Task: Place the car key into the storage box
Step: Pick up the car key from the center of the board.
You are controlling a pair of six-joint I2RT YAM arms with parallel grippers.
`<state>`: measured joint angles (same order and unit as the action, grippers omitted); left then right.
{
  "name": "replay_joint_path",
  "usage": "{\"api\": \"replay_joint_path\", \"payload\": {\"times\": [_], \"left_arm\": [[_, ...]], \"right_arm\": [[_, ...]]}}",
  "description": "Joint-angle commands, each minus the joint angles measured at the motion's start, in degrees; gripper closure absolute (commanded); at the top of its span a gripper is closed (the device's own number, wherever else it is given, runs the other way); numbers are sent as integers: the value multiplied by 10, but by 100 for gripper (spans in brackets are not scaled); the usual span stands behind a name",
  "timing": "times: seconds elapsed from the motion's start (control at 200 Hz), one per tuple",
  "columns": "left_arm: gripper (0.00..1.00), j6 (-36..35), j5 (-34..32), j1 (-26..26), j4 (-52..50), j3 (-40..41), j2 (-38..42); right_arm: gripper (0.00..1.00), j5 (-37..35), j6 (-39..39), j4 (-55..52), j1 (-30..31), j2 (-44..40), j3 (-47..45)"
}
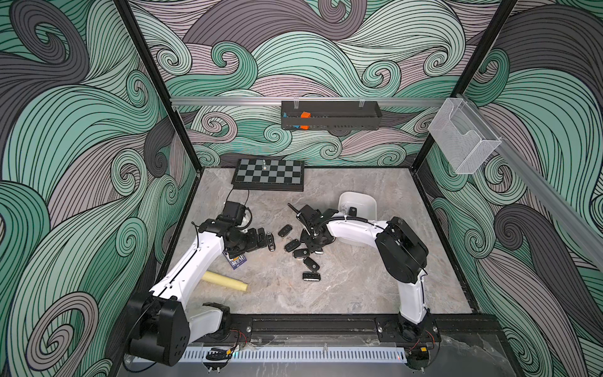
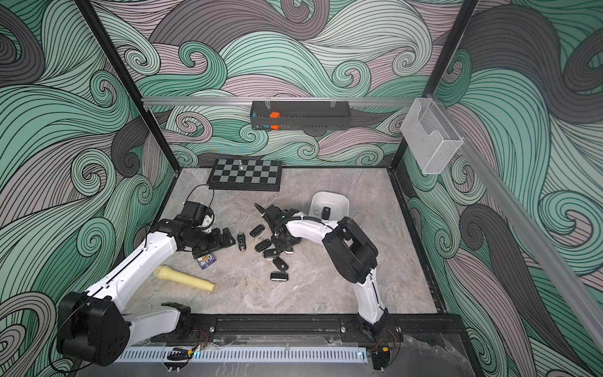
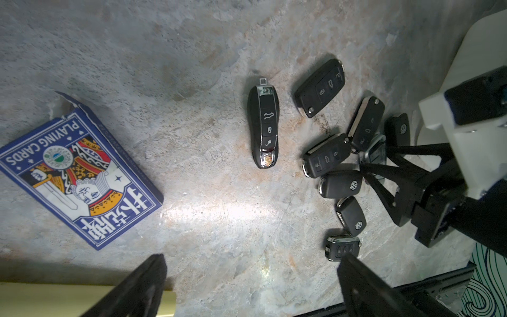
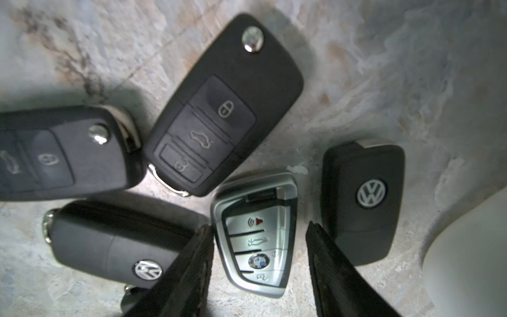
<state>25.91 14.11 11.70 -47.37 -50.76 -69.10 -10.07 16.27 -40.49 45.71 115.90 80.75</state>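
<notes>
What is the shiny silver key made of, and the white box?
The silver key looks like plastic with a satin metallic coating, judging by its soft gleam; it could be metal. The storage box looks like smooth white plastic, with thin rounded walls.

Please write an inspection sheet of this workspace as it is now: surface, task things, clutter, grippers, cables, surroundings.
Surface: grey marbled tabletop, no spill seen.
Job's things: white storage box holds one black key fob; several car keys lie loose on the table, among them a silver key.
Clutter: chessboard, playing-card box, cream torch.
Grippers: left gripper open and empty above bare table; right gripper open, jaws either side of the silver key.
Cables: black cable along the right arm; black loop by the left wrist.
Surroundings: wave-patterned walls; black tray and clear basket on rails.
</notes>
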Motion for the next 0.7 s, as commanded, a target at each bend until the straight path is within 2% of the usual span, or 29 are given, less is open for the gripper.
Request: {"api": "replay_joint_path", "payload": {"times": [0.0, 0.205, 0.48, 0.695], "left_arm": [[1, -6, -8, 1, -17, -1, 10], [1, -6, -8, 0, -18, 0, 12], [1, -6, -8, 0, -18, 0, 14], [1, -6, -7, 0, -18, -2, 10]], "right_arm": [[46, -10, 0, -11, 3, 17, -1], [46, -11, 5, -13, 3, 27, -4], [64, -13, 2, -13, 3, 18, -6], [70, 2, -1, -14, 3, -21, -1]]}}
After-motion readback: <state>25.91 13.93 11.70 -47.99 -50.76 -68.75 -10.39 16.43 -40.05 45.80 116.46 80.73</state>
